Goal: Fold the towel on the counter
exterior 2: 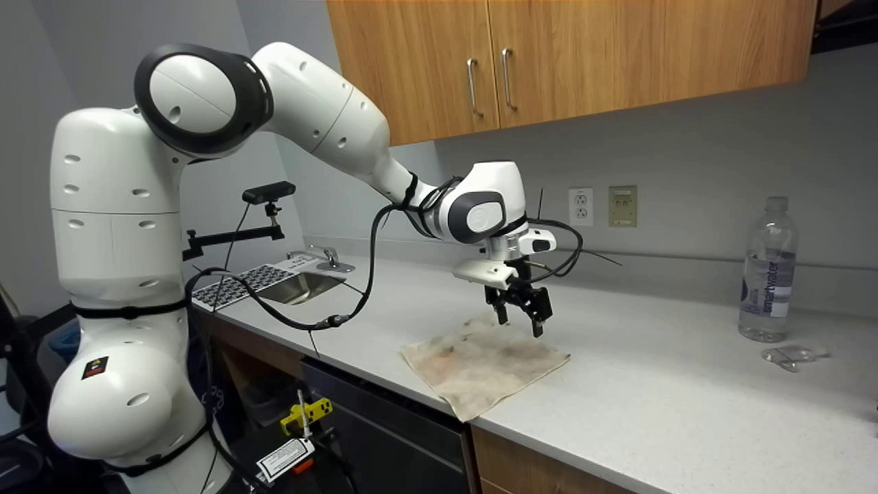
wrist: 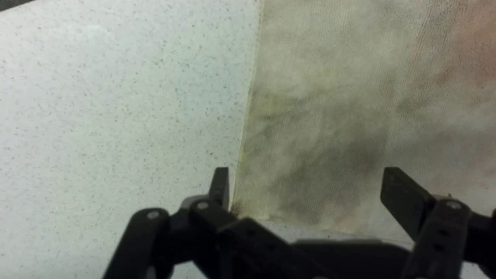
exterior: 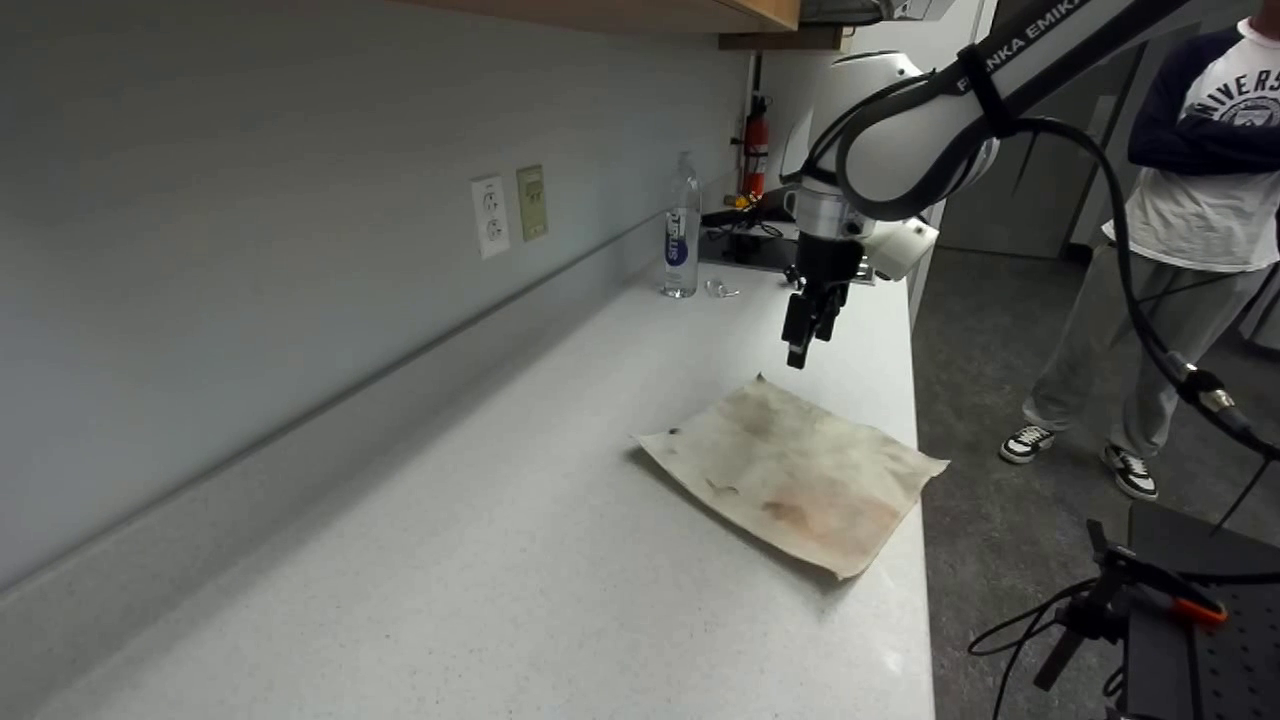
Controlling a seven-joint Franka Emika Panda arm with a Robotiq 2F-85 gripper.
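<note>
Bottle: "smartwater" is printed. Robot arm: "FRANKA EMIKA" is lettered, partly covered by a strap. Shirt: "NIVERS" is displayed, cut off. White tag: lettering too small to be read.

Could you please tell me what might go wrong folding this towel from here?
The towel is thin and spread out, so the open jaws might slide over it or scrape the counter. One corner appears to jut past the front edge, so a drag that way could pull the towel off.
</note>
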